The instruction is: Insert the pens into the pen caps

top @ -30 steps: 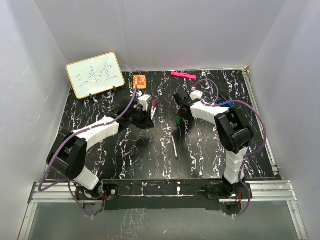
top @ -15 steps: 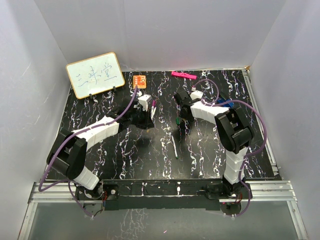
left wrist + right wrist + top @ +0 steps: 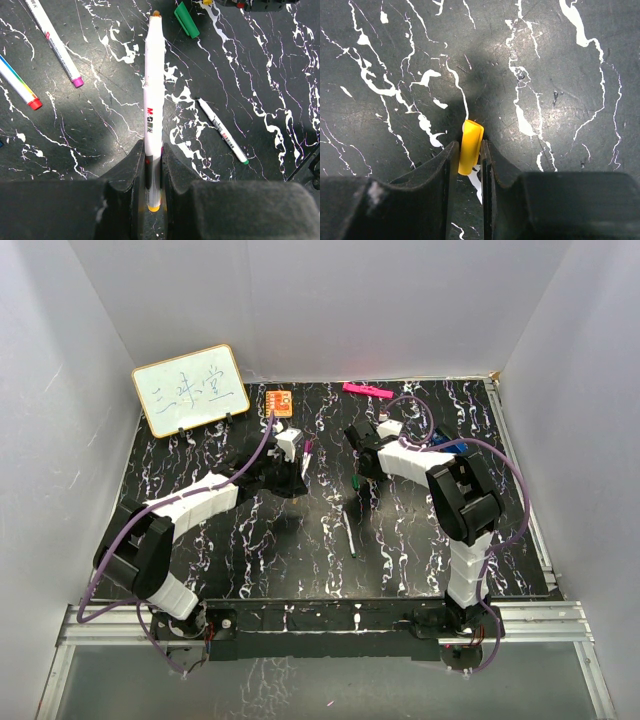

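Yellow pen cap: on tabletop, between right fingers, not yet gripped, long axis parallel to them. Yellow-tipped pen: clamped in left fingers, tip pointed roughly toward right fingers, well apart.

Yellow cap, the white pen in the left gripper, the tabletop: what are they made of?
Yellow cap: looks like moulded plastic, smooth, semi-gloss, soft highlight along its side.
White pen: likely plastic barrel, glossy, crisp printed logo.
Tabletop: black with white marble-like veins, low sheen; laminate, film or stone, cannot tell.
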Available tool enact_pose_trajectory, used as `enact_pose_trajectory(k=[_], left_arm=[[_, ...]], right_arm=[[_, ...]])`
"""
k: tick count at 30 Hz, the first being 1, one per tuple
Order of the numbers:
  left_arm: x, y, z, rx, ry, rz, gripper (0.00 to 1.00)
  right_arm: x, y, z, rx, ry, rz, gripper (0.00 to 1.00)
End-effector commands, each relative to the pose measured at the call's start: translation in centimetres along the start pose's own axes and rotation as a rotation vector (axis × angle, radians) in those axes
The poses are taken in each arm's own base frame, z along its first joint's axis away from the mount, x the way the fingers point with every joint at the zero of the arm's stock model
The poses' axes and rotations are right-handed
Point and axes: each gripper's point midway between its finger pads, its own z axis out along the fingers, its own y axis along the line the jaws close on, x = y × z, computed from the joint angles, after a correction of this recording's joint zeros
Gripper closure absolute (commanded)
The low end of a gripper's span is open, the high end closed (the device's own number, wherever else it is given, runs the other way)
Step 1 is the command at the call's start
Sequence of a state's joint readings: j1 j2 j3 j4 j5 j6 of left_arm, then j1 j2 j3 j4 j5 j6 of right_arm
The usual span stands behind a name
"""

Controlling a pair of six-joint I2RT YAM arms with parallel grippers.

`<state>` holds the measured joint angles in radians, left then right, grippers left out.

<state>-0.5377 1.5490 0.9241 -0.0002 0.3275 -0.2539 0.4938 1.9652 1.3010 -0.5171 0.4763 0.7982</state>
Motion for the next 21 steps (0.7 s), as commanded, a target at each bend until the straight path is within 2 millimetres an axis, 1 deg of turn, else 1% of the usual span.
enact_pose_trajectory(k=[1,7,9,13,17,21], left_arm=[[-2.2,-0.6,-0.9,0.009,-0.063,0.019,1.00],[-1.9,-0.6,-0.9,0.009,-0.061,0.014,1.00],[-1.9,-0.6,-0.9,0.008,-0.062,0.014,1.00],[-1.8,-0.5,-0.9,0.006,-0.061,0.010,1.00],[-1.9,-0.4,-0.8,0.001,-0.065,0.008,1.00],[-2.1,-0.4,-0.9,-0.003,-0.070,0.009,1.00]], right_arm=[[5.3,-3.6,2.1,0.124,0.147,-0.119,0.78],[6.6,-3.7,2.7,0.124,0.192,-0.143,0.70],[6.8,-3.8,2.9,0.126,0.200,-0.152,0.70],[7.1,-4.0,2.8,0.122,0.205,-0.160,0.81],[7.7,-4.1,2.7,0.103,0.219,-0.163,0.88],[8.4,-3.6,2.6,0.052,0.238,-0.167,1.00]])
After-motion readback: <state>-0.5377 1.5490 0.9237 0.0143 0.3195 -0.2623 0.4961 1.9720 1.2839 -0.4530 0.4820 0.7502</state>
